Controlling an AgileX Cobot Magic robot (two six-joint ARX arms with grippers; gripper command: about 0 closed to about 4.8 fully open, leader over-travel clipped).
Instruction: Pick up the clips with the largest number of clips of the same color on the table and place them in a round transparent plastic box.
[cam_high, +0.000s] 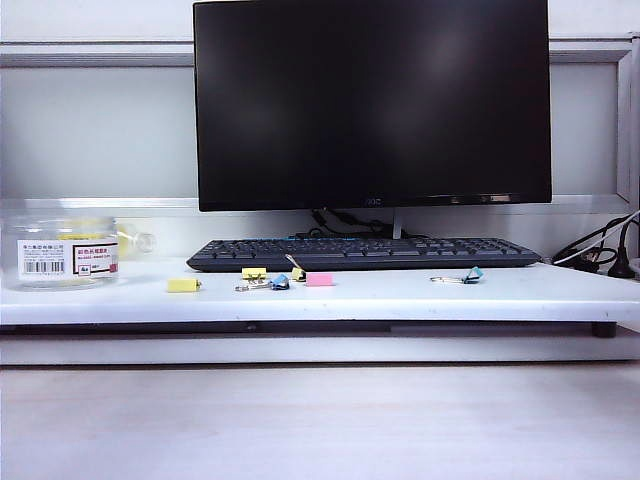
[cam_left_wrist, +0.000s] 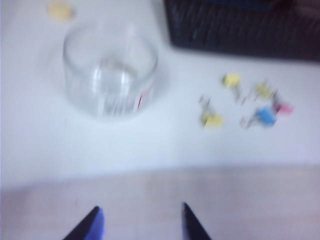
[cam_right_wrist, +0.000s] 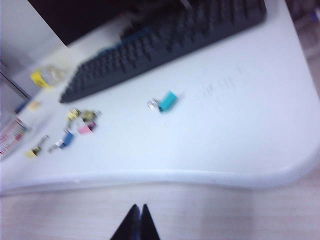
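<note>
Clear round plastic box (cam_high: 62, 252) at far left of the white tabletop (cam_high: 400, 295), short and wide, smooth ribbed-looking wall, white barcode label plus red-edged label; in left wrist view (cam_left_wrist: 110, 75) it reads as empty, blurred. Behind it a small clear bottle (cam_high: 140, 241) lying down. Yellow clips right of the box: one (cam_high: 184, 285) alone, well apart from the box, one (cam_high: 254, 273) near the keyboard edge, one (cam_high: 298, 274) with a wire handle tilted up. All are small folded-metal wedges with thin silver wire handles. A blue clip (cam_high: 280, 282) sits just beside the middle yellow ones, a pink clip (cam_high: 320, 279) next to it. A second blue clip (cam_high: 472, 274) is well apart on the right. Black matte keyboard (cam_high: 365, 252) behind the clips, glossy black monitor (cam_high: 372, 100) above.

Left tool (cam_left_wrist: 142, 222) over the wood-look surface in front of the tabletop, dark fingers spread apart, nothing between them, touching nothing. Right tool (cam_right_wrist: 137, 222) also short of the tabletop edge, fingers pressed together, holding nothing.
</note>
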